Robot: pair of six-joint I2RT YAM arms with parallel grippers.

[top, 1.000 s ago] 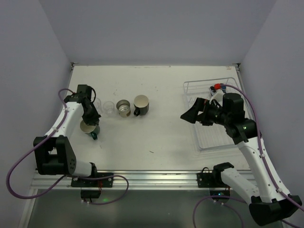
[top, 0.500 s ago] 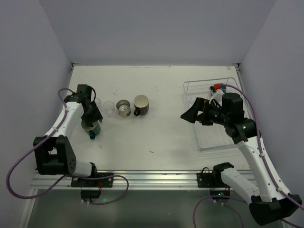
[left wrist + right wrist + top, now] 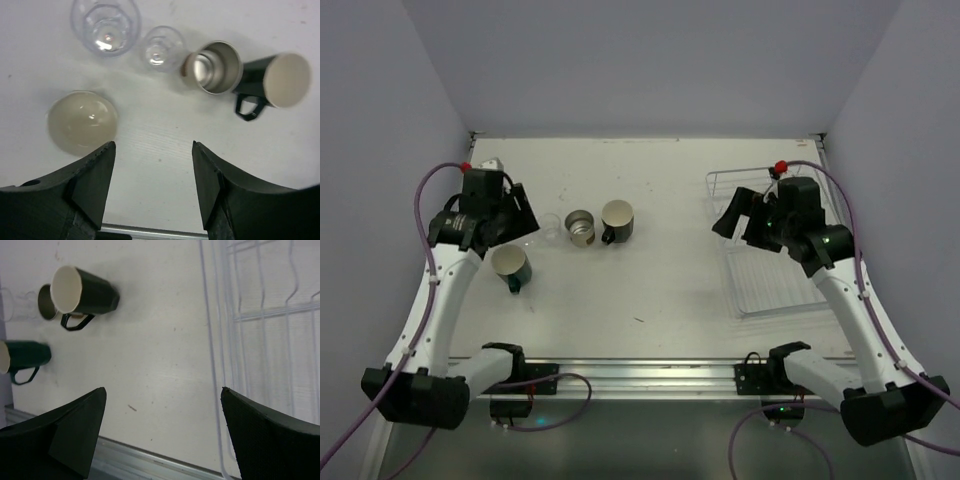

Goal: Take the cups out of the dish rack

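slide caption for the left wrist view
Open left hand above a cream-lined mug, two clear glasses, a steel cup and a dark mug.

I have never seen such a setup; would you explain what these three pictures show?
Two robot arms are bolted to a table. The overhead picture shows both: the left arm and the right arm. The other two come from a camera on each wrist; the dark wedges at the bottom are that arm's own jaws. Both pairs stand open, holding nothing. On the table stand a teal mug, two clear glasses, a steel cup and a dark mug. The white wire dish rack, as far as visible, holds no cups.
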